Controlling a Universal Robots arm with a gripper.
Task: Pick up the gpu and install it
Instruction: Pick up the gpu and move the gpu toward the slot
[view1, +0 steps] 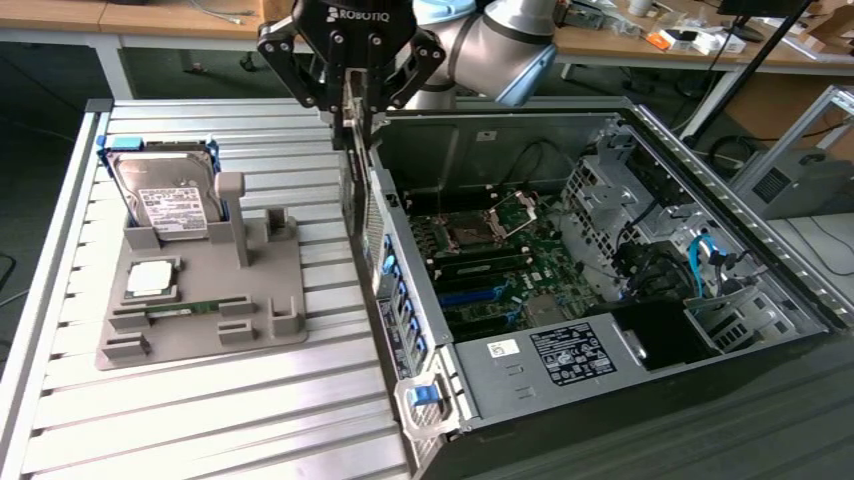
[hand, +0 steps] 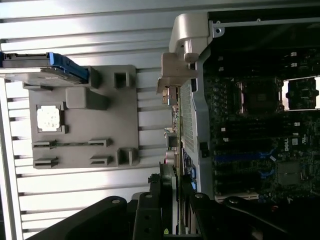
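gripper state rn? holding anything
gripper: closed, holding the gpu

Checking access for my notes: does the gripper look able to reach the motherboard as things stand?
Probably yes: the case lies open-side up, nothing covers the motherboard, and the gripper, shut on the gpu, hangs above the case's edge.

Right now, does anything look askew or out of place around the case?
Nothing looks spilled or damaged. The gripper holds the graphics card upright and edge-on, close by the case wall. The hard drive stands in its holder.
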